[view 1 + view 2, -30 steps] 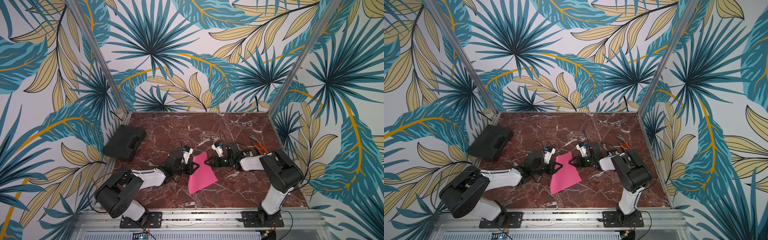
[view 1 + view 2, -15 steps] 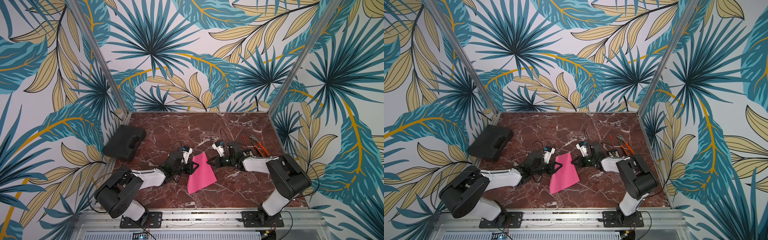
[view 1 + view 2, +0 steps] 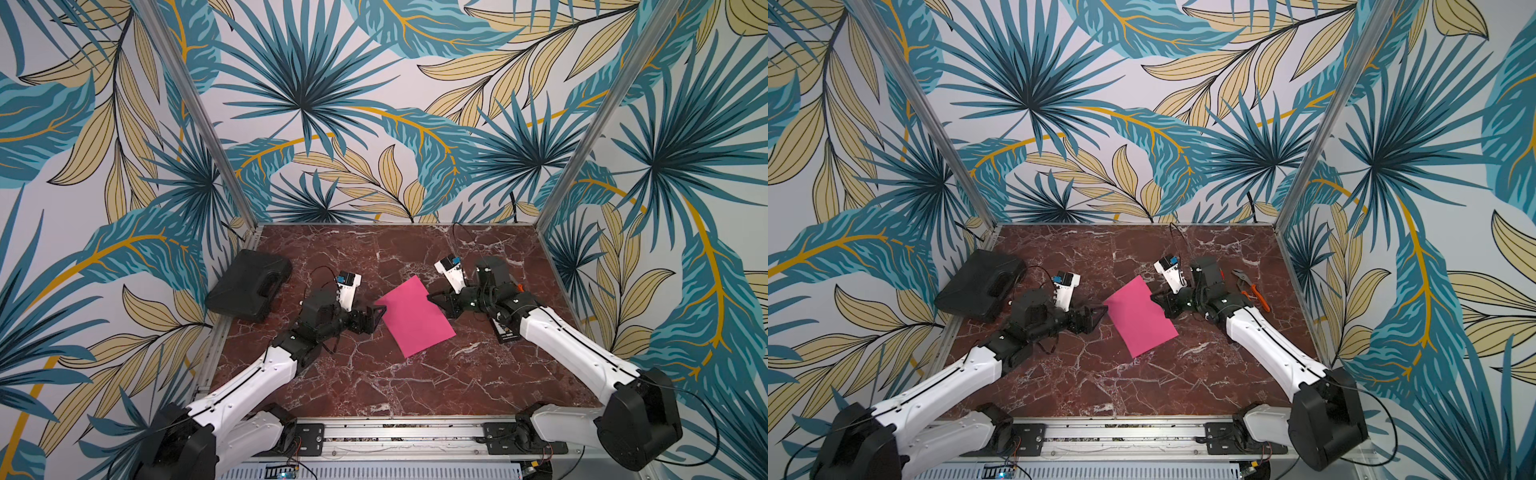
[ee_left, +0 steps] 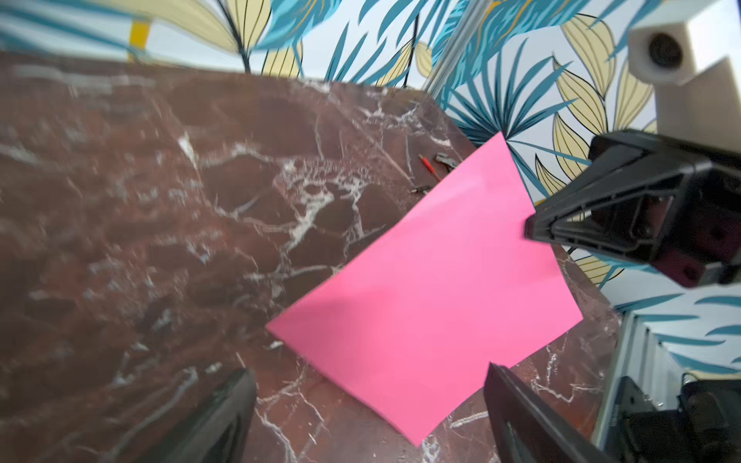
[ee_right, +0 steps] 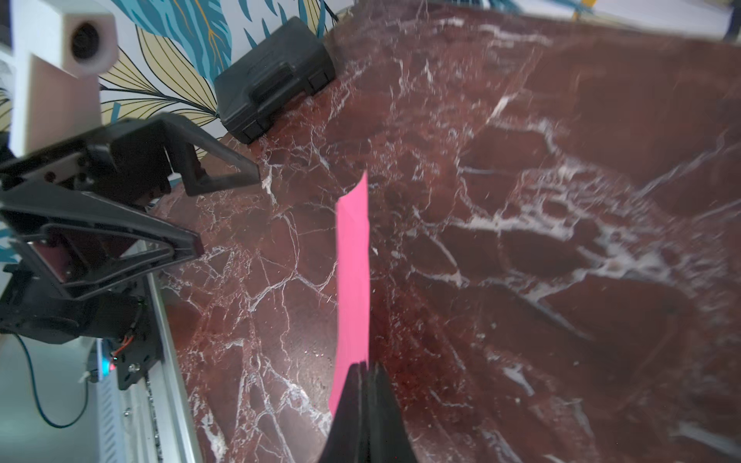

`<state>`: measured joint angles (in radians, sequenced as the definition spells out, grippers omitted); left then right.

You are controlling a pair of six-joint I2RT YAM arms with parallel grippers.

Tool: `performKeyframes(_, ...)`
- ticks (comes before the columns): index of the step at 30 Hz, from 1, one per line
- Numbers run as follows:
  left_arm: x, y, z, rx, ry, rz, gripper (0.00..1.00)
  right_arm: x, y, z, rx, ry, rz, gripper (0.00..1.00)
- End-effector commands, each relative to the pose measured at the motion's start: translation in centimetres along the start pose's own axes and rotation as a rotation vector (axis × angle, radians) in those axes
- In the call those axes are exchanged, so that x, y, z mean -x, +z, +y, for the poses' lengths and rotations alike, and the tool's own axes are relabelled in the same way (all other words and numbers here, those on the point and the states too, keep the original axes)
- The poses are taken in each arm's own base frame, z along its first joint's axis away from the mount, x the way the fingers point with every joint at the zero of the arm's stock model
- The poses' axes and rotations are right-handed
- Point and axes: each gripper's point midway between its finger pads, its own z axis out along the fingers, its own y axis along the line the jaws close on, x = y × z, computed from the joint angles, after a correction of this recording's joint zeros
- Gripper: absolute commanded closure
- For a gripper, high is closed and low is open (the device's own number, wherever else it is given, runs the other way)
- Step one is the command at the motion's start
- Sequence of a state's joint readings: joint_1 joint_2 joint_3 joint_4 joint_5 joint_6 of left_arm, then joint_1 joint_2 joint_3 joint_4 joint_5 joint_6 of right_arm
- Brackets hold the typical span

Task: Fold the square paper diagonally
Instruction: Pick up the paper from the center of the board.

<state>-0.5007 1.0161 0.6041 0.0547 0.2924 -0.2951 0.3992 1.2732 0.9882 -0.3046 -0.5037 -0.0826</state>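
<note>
The square paper is pinched at one edge by the closed right gripper; the left gripper is spread wide open just beside the opposite edge.

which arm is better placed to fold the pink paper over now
Right, likely: the right pincer is shut on the bright pink square paper, while the left pincer stands open beside it, holding nothing.

Before you, the square paper shows bright pink against a table of dark red marble veined white. Your walls carry teal and beige leaves with yellow stems on a pale ground. The case is black, and the pliers have orange handles. The left arm and right arm are white with black.
</note>
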Motion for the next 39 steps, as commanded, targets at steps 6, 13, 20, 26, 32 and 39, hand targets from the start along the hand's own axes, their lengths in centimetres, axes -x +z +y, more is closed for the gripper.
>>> performKeyframes(6,5.5,-3.9,-7.1,-0.265,0.493,-0.180,0.06,0.9,-3.6,3.1,-0.026,-0.391,0.098,1.00)
performKeyframes(13,6.1,-2.8,-10.4,-0.494,0.569,-0.157,0.13,2.4,-4.9,5.5,0.019,-0.486,0.087,1.00)
performKeyframes(20,6.2,-1.1,-12.0,-0.577,0.604,-0.155,0.23,2.6,-4.9,6.8,0.063,-0.502,0.070,1.00)
performKeyframes(26,6.3,-0.7,-12.7,-0.632,0.575,-0.172,0.42,3.2,-5.4,7.7,0.088,-0.501,0.024,1.00)
performKeyframes(32,6.0,-0.5,-13.0,-0.667,0.540,-0.183,0.64,3.9,-5.9,8.6,0.117,-0.493,-0.036,1.00)
performKeyframes(39,6.0,-0.9,-13.0,-0.666,0.540,-0.190,0.86,3.5,-5.6,8.4,0.116,-0.482,-0.029,1.00)
